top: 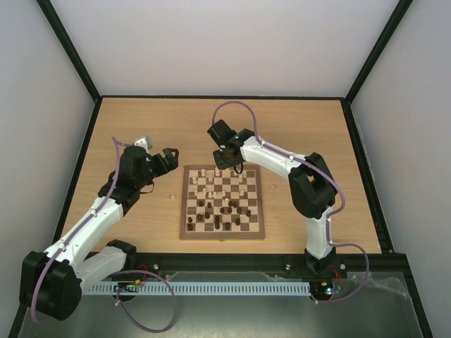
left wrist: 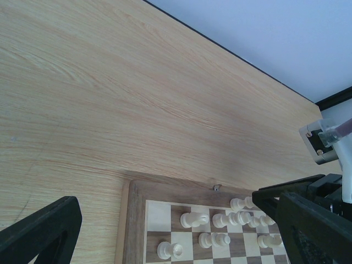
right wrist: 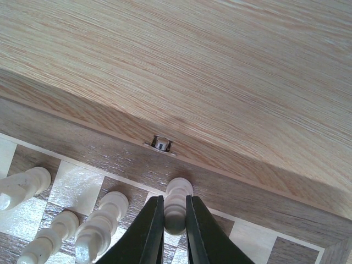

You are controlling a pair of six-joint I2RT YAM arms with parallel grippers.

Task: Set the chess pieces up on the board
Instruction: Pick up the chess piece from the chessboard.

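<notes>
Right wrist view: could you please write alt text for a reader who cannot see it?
The right gripper pinches a pale chess piece at the edge of the board. More pale pieces stand nearby, a metal clasp sits in the board's frame, and wooden table lies beyond.

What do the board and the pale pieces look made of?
The board looks like glossy wood, maybe veneer: streaky grain on frame and squares. The pale pieces are probably turned wood, cream with slight sheen; no grain shows.
</notes>
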